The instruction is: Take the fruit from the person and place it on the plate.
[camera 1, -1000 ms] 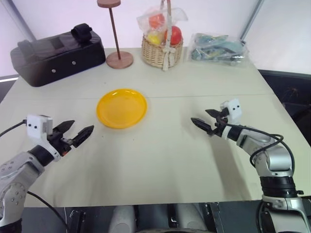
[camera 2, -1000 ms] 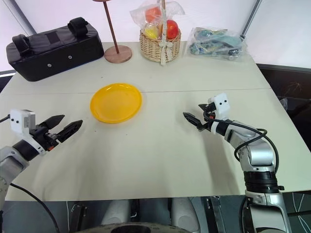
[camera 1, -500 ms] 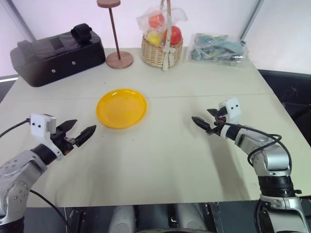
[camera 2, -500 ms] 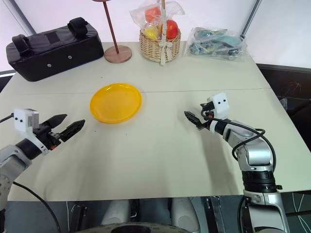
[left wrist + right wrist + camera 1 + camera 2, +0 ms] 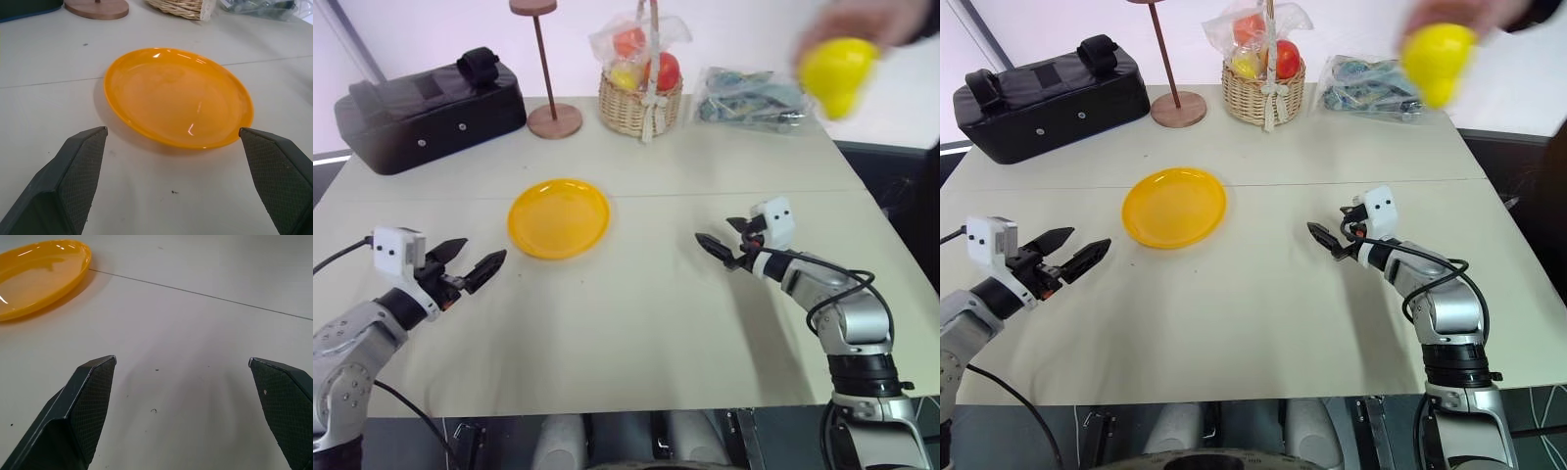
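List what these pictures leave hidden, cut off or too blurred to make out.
- Person's hand: blurred and cut by the top edge in both eye views, so its grip on the glossy yellow fruit is unclear.
- Brown wooden stand: its top is cut by the upper edge.
- Clear plastic bag: contents too small to identify.
- Wrapped fruits in the wicker basket: plastic wrap obscures their kinds.
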Robot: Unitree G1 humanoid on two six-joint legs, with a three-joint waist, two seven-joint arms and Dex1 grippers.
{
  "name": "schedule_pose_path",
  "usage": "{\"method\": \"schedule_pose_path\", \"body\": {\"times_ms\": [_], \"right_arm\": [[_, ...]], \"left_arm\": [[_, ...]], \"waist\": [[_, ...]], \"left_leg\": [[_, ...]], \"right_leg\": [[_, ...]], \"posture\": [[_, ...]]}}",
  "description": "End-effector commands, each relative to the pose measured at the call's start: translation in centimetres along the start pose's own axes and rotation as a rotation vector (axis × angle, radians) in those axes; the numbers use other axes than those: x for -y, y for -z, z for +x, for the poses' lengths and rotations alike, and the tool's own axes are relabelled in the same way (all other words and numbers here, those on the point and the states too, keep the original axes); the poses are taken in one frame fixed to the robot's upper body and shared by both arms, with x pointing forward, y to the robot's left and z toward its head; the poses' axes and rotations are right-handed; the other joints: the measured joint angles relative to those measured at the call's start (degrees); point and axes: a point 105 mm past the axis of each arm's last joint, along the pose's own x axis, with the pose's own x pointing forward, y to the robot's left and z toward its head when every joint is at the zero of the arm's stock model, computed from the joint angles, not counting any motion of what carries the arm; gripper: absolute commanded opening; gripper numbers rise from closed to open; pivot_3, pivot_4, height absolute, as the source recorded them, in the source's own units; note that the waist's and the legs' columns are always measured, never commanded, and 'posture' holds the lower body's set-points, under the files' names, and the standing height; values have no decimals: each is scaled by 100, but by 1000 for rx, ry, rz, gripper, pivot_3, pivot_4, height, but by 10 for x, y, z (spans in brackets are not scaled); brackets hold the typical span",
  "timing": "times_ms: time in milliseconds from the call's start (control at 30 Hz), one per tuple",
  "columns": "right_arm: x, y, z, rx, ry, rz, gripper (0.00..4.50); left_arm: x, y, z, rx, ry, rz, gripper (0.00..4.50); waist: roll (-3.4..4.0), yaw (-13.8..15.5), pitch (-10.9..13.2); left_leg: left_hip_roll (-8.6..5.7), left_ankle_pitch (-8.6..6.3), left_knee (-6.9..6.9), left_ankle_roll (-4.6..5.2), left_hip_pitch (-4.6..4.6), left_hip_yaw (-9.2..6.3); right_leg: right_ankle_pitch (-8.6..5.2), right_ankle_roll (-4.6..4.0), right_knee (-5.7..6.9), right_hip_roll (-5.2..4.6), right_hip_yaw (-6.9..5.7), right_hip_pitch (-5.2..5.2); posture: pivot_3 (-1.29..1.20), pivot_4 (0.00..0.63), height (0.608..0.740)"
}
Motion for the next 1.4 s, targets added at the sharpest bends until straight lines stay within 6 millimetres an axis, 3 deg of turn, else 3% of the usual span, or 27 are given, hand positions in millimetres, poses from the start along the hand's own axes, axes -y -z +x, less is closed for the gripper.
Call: {"method": "schedule_pose_path", "body": {"times_ms": [33, 300, 500, 667, 867, 1133, 1267, 1400], "right_arm": [[-3, -21, 0, 71, -6, -44, 4437], [-3, -21, 2, 74, -6, -46, 4437], [-11, -25, -1, 80, -72, -56, 4437], [-58, -81, -43, 105, -505, -19, 4437], [-78, -115, -60, 136, -634, -57, 4437], [-90, -123, -52, 176, -620, -82, 4437], [-89, -117, -45, 179, -591, -65, 4437], [-91, -113, -42, 178, -578, -63, 4437]], "left_arm": [[-1, -9, 0, 22, 6, 44, 4500], [-18, -43, 5, 55, 31, 108, 4500], [-20, -38, 6, 32, 40, 119, 4500], [-13, -25, 6, 12, 51, 109, 4500], [-9, -29, 10, 30, 63, 99, 4500], [19, -69, 48, 135, 158, 97, 4500], [35, -78, 69, 171, 233, 54, 4500], [39, -79, 86, 187, 243, 78, 4500]], "waist": [[0, 0, 0], [-1, 6, 0], [-1, -19, 1], [11, 1, 12], [-13, 3, 7], [-19, 18, 12], [-20, 16, 12], [-19, 2, 13]], "left_leg": [[0, 0, 0, 0, 0, 0], [0, 0, 6, 0, 0, -2], [2, 0, 6, 0, -1, 4], [3, 0, 7, 0, -2, 7], [7, 0, 8, 0, 1, -1], [5, -1, 42, 2, -14, 2], [5, -3, 51, 4, -16, 3], [5, -3, 53, 4, -16, 2]], "right_leg": [[0, 0, 0, 0, 0, 0], [0, -1, 7, 2, -1, 0], [0, 1, 7, 2, 4, -4], [1, 2, 8, -1, 6, -5], [-1, -2, 9, 5, 3, -3], [1, 1, 9, 0, 5, 3], [2, 3, 10, 2, 6, 4], [6, 12, 13, 6, 7, 4]], "posture": [[0, 150, 740], [0, 150, 740], [0, 150, 740], [0, 150, 740], [0, 150, 740], [0, 150, 740], [0, 150, 740], [0, 150, 740]]}}
